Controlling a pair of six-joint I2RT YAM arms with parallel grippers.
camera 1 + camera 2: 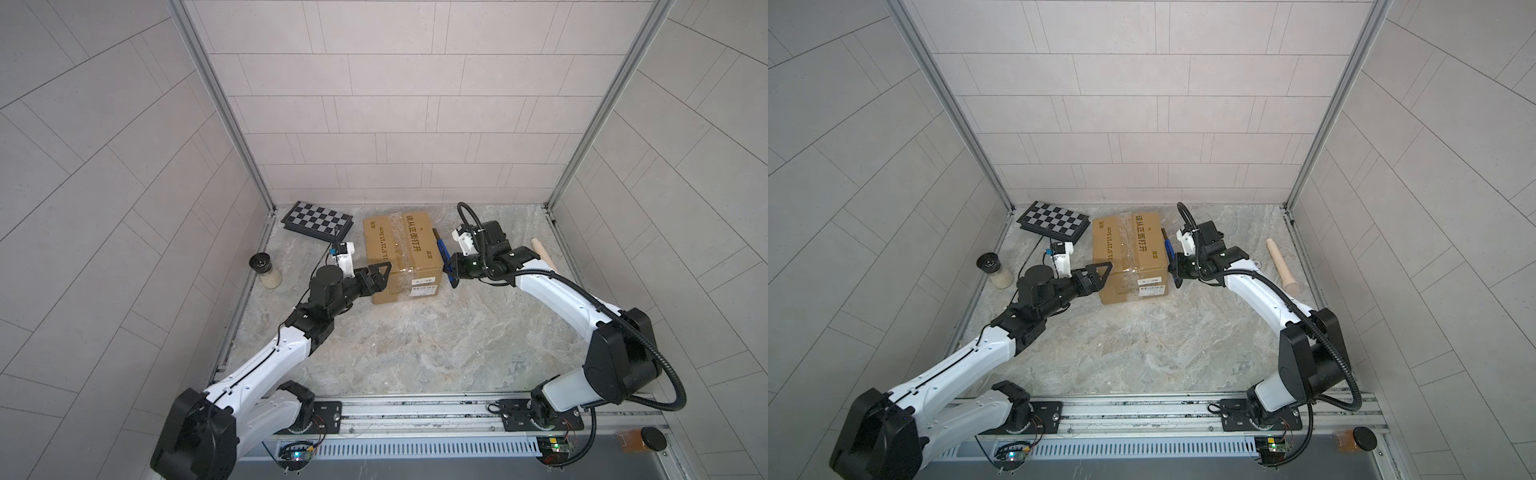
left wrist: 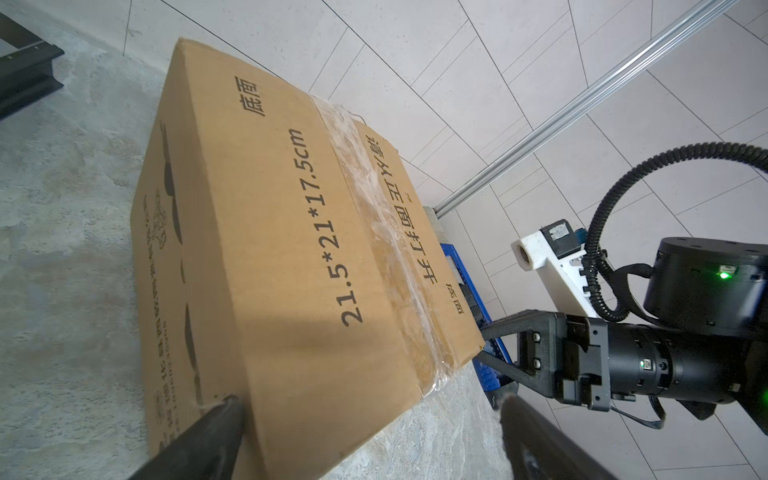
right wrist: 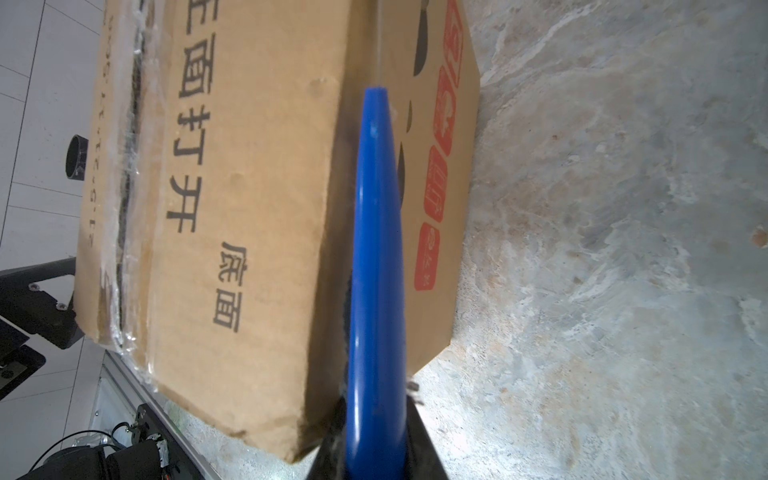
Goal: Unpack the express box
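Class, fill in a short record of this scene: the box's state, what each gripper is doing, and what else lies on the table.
Box: express box, flaps shut, clear tape over the top seam
Left arm: left gripper open, jaws astride the box's near left corner
Right arm: right gripper shut on a blue tool, held along the box's right side
Elsewhere: checkered board back left; jar upright at left; wooden stick at right

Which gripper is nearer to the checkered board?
Left. The left gripper is at the left side of the express box, in front of the checkered board; the right gripper, holding a blue tool, is across the box.
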